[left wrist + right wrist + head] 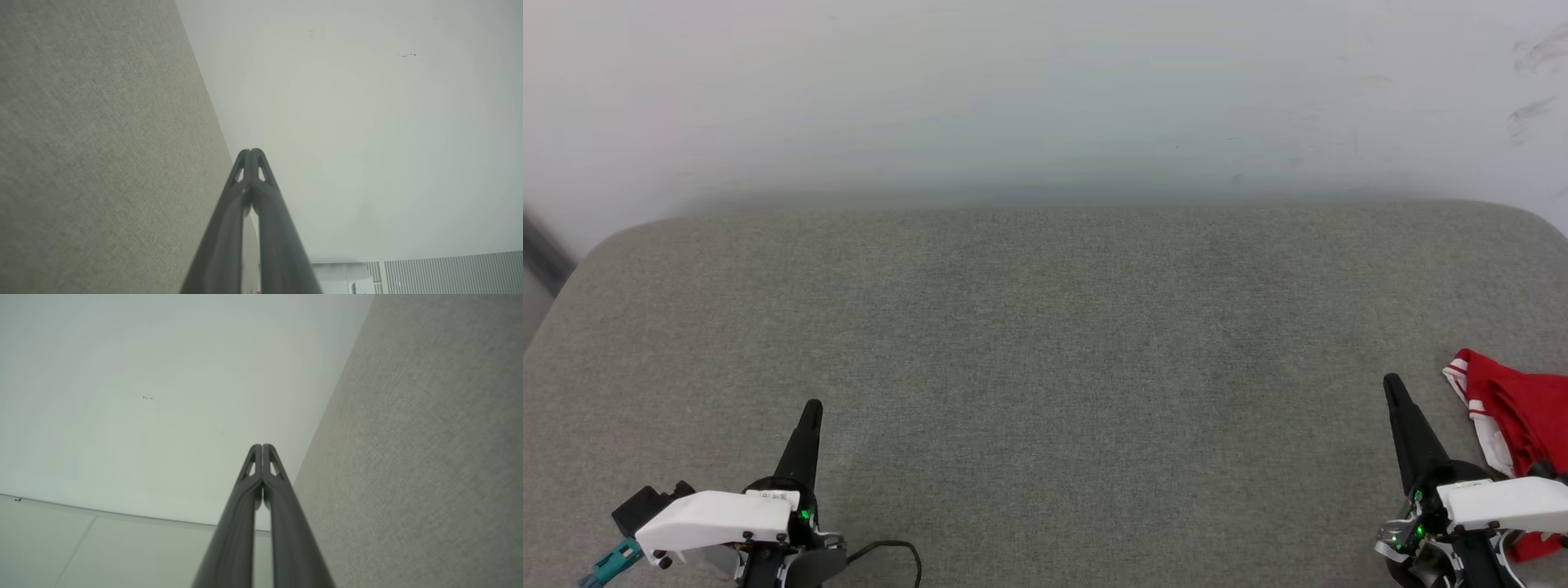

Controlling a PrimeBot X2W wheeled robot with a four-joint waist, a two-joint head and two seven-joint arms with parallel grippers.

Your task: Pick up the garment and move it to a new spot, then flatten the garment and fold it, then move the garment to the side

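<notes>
On the cushion [1045,367], garment [1515,416] beside right tool [1394,384], pressed together like left tool [813,407].

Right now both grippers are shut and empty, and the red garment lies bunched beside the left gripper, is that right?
Not quite: the head view shows the garment bunched beside the right gripper, not the left gripper. Both grippers are shut and empty, as you said.

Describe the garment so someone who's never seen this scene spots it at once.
A grey fabric surface spans the head view. Follow it to the lower right, just beyond the right gripper. There the garment lies bunched at the frame edge: bright red cloth with a white, red-striped band, the only red thing on the grey.
</notes>
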